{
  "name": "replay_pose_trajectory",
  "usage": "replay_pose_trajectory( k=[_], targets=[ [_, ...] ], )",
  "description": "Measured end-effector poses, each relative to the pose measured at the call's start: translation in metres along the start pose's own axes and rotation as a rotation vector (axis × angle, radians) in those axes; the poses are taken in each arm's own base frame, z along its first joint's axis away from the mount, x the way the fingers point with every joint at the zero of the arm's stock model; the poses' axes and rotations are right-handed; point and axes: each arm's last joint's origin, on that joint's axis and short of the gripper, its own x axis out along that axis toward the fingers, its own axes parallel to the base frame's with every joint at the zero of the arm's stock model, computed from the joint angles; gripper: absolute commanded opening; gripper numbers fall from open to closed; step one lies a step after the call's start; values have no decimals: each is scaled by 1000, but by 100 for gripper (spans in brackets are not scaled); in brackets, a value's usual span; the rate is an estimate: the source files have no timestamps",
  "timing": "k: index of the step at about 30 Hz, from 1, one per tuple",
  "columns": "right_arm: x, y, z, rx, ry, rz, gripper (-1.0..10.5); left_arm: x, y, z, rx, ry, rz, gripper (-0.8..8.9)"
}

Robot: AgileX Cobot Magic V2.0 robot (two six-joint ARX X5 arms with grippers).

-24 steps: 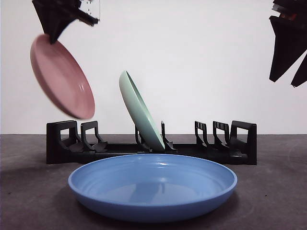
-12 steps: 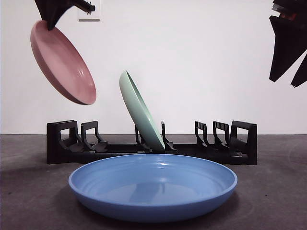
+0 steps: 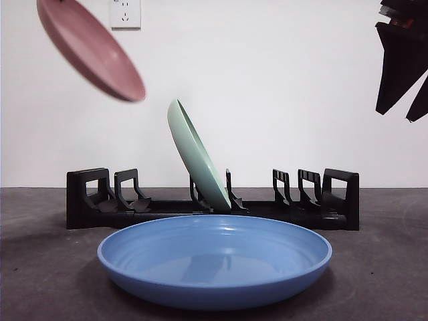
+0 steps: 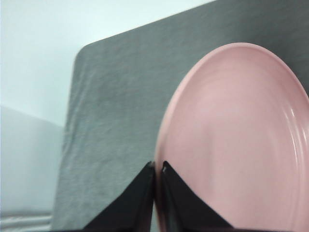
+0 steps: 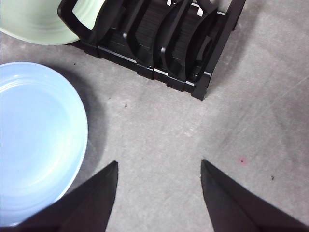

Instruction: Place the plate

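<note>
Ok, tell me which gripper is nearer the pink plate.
Left. The left gripper is shut on the pink plate at its rim, holding it high above the rack. The right gripper hangs open on the opposite side, over bare table beside the blue plate.

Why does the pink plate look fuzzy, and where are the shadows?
In the front view the pink plate has smeared edges, likely motion blur, while the blue plate is sharp and casts a soft shadow on the table. In the left wrist view the left gripper and plate look soft. In the right wrist view a dark shadow borders the blue plate.
</note>
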Motion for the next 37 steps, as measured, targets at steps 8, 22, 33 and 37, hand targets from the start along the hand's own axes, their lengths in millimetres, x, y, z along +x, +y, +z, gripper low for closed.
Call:
replay_pose_trajectory(
  k=[8,22,33,37],
  targets=[
    [0,0,0,1,3,0,263,-44,27,-35,-59,-29,-106,15],
    [0,0,0,1,4,0,263,-52,32,-152,-68,166,-274,15],
    [0,0,0,1,5,0,263,-56,29,-220,-215,40,-536,15],
    [0,0,-1,2,9,0,264,-41,18,-241,-254,70,-612,15]
  ],
)
